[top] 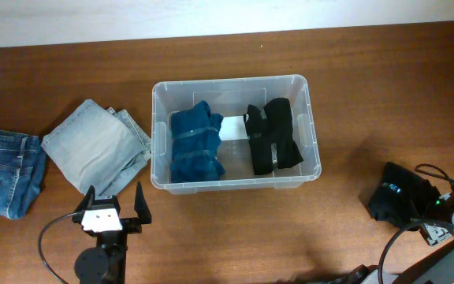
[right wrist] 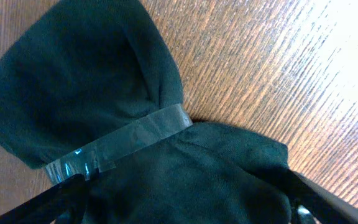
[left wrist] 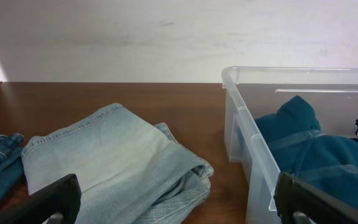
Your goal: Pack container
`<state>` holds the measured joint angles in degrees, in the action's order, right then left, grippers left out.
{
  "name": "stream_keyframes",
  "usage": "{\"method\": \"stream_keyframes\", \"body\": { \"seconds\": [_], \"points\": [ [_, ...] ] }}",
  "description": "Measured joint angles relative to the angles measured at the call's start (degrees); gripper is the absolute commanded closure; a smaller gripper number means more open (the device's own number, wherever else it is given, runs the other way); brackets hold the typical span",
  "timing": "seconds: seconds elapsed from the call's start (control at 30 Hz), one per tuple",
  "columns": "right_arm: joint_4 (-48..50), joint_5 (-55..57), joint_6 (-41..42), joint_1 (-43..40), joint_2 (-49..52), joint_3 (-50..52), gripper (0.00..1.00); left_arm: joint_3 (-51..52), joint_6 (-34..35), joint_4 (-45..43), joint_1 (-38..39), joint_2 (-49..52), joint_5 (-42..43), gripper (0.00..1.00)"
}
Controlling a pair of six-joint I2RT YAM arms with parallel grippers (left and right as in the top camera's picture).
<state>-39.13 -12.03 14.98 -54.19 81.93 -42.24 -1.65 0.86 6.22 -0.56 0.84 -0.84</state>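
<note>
The clear container [top: 235,183] sits mid-table; inside it, a blue rolled bundle [top: 195,146] fills the 9 o'clock end and a black rolled bundle [top: 274,136] the 3 o'clock end, with a white label [top: 233,128] between them; light denim [top: 97,146] and darker jeans [top: 2,170] lie outside toward 9 o'clock; the left gripper [top: 114,196], at 7 o'clock, is spread wide and empty; the right gripper [right wrist: 185,202], at 4 o'clock, straddles a dark taped bundle [right wrist: 104,81]; whether it grips I cannot tell.
</note>
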Motion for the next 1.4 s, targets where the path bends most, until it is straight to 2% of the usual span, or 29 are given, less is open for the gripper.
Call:
{"method": "stream_keyframes", "body": {
  "seconds": [0.43, 0.5, 0.6, 0.93, 1.07, 1.13, 1.17, 1.4],
  "points": [
    [0.9, -0.4, 0.0, 0.0, 4.6, 0.1, 0.06, 0.0, 0.0, 0.0, 0.0, 0.0, 0.0, 0.01],
    [0.8, -0.6, -0.1, 0.0, 5.2, -0.3, 0.13, 0.0, 0.0, 0.0, 0.0, 0.0, 0.0, 0.00],
    [0.8, -1.9, -0.3, -0.1, 6.0, -0.7, 0.31, 0.0, 0.0, 0.0, 0.0, 0.0, 0.0, 0.01],
    [-1.4, -7.5, -0.1, -0.2, 7.3, -1.5, 0.45, 0.0, 0.0, 0.0, 0.0, 0.0, 0.0, 0.01],
    [-4.7, -10.6, -0.5, -0.2, 7.6, -3.1, 0.59, 0.0, 0.0, 0.0, 0.0, 0.0, 0.0, 0.01],
    [-6.6, -11.6, -1.0, -0.2, 7.5, -4.9, 0.71, 0.0, 0.0, 0.0, 0.0, 0.0, 0.0, 0.01],
    [-7.2, -12.1, -1.3, -0.2, 7.5, -5.8, 0.75, 0.0, 0.0, 0.0, 0.0, 0.0, 0.0, 0.00],
    [-10.2, -15.1, -2.1, 0.9, 5.9, -10.3, 0.83, 0.0, 0.0, 0.0, 0.0, 0.0, 0.0, 0.01]
  ]
}}
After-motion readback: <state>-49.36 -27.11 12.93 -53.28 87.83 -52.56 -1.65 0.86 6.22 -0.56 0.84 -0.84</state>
